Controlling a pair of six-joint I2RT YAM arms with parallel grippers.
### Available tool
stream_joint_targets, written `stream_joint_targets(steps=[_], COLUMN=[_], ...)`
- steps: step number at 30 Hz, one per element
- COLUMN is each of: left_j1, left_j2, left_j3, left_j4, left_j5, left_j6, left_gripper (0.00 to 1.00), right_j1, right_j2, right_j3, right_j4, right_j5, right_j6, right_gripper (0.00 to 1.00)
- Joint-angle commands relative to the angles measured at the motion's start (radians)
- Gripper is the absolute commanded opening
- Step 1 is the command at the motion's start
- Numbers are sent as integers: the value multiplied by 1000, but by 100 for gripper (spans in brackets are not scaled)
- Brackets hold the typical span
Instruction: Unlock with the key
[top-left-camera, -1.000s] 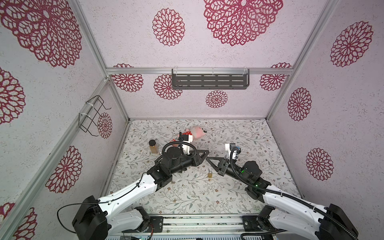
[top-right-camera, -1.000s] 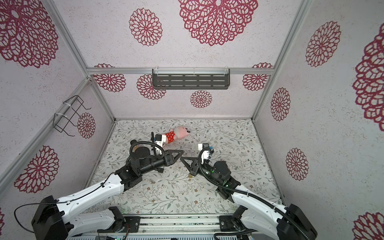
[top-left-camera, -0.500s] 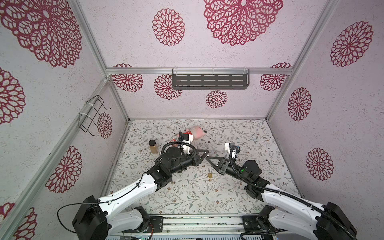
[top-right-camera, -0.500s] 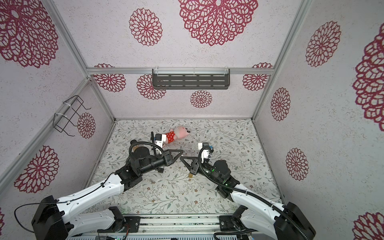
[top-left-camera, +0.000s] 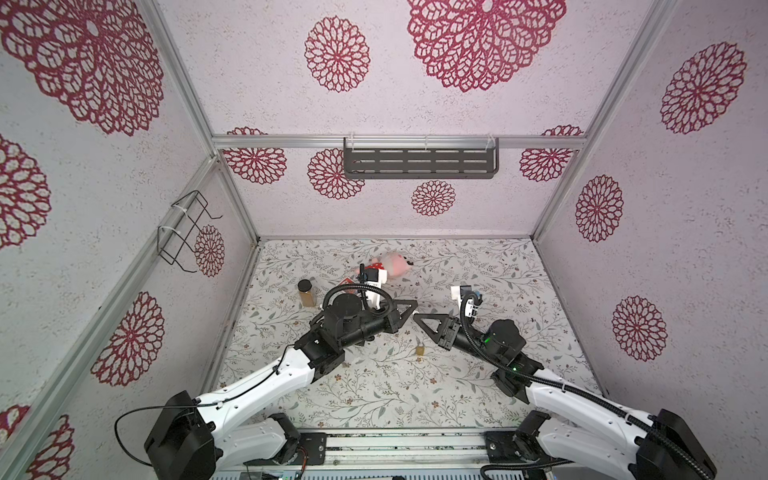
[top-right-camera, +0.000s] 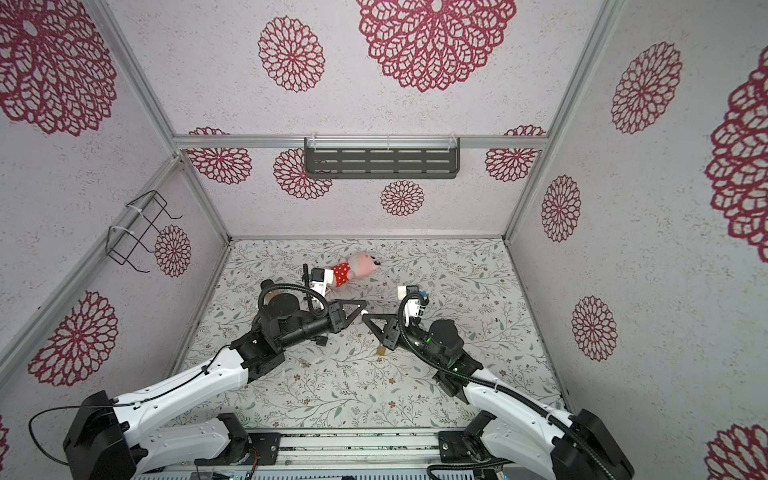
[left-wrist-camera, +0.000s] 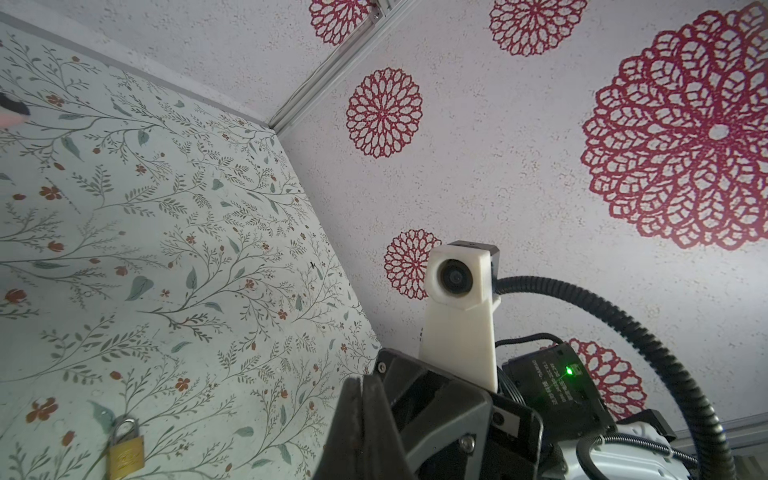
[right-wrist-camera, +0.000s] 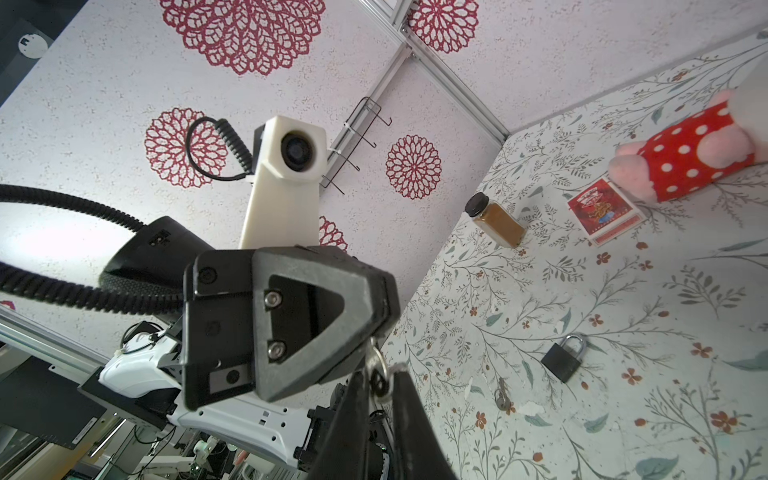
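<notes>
None of the unlocking is done: the left claw (top-left-camera: 413, 306) is clenched on the key (right-wrist-camera: 378, 378), aloft near the brass padlock (top-left-camera: 420, 349). The right claw (top-left-camera: 417, 320) flanks the key, but I cannot tell whether it grips. Insertion and turning remain.

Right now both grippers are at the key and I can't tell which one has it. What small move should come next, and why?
Probably draw the right gripper straight back, clear of the key. The left gripper has its jaws shut on the key, while the right jaws stand parted around it, so the left alone seems to hold it.
</notes>
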Motion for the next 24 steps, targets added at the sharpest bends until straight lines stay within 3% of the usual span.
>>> stream_joint_targets(steps=[1,7,12,24], left_j1=[0,4,6,6], left_j2=[-23,-26,-23,33], left_j3=[25,69,98,158], left_j4=[-17,-139,-203,-242], left_j5=[-17,-45,-44,37], left_j6=[47,110,156,188], left_gripper=[0,0,0,0], right_j1=[-9,-21,-63,-117], right_j2=[-42,-87,-128,-70], right_j3=[37,40,60,152], right_j4=[-73,-193,-279,-328], right_j5=[30,32,-62,-240], right_j6=[-79,-146,-160,-175], right_gripper=[24,35,44,45])
